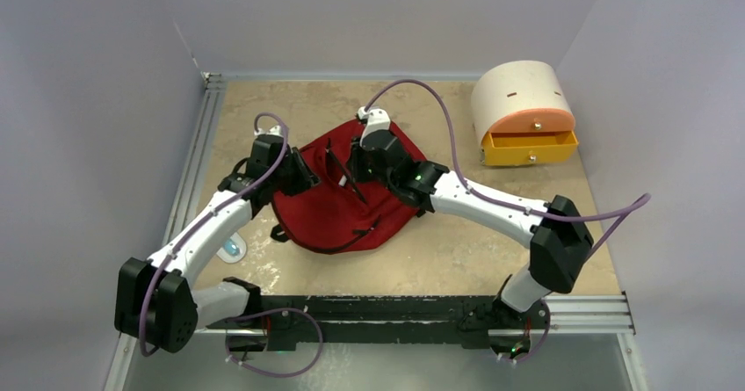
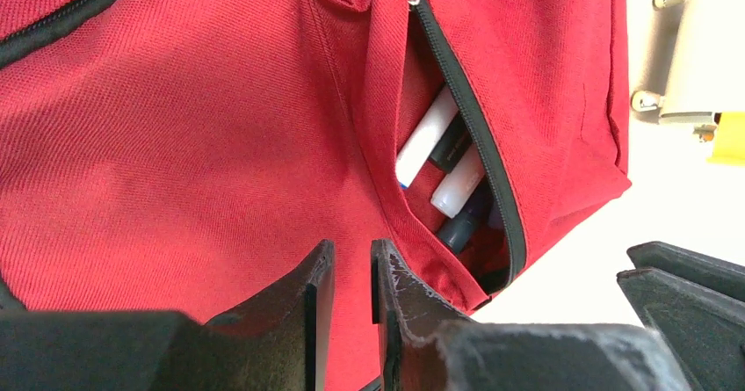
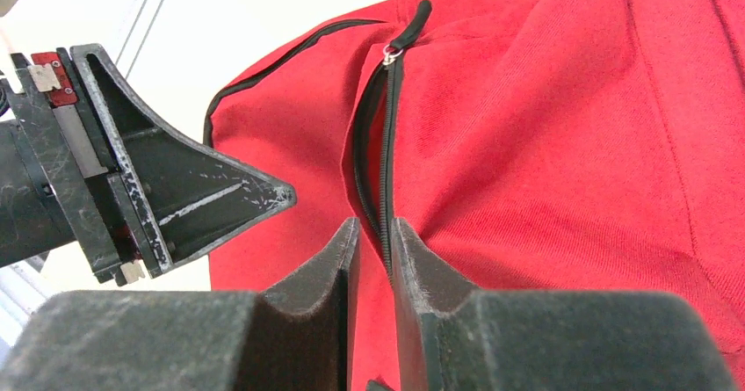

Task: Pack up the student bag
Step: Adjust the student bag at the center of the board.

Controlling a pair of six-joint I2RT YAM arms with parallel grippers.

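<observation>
Two grippers are shown at work on the student bag (image 1: 338, 211), which lies flat on the tan table (image 1: 492, 259) between the arms, left of centre. The right gripper (image 3: 375, 228) is closed to a narrow slit, and the black zipper tape (image 3: 386, 145) of a front pocket runs down between its fingers, but the pocket edge is not clamped yet. The left gripper (image 2: 352, 249) is likewise drawn almost together over the red cloth at the bag's left side; whether fabric is pinched there cannot be told. Its dark triangular finger is seen in the right wrist view just beside the bag's edge. Above the right fingers, the zipper pull (image 3: 408, 26) is seen at the top of the track. In the left wrist view the pocket (image 2: 457, 171) gapes, and a white marker (image 2: 428, 136), a white-capped pen (image 2: 459, 184) and a dark pen (image 2: 457, 228) are seen inside it. Well apart, at the far right of the table, a cream-and-orange drawer box (image 1: 523, 110) stands with its yellow drawer (image 1: 530, 149) pulled out.
</observation>
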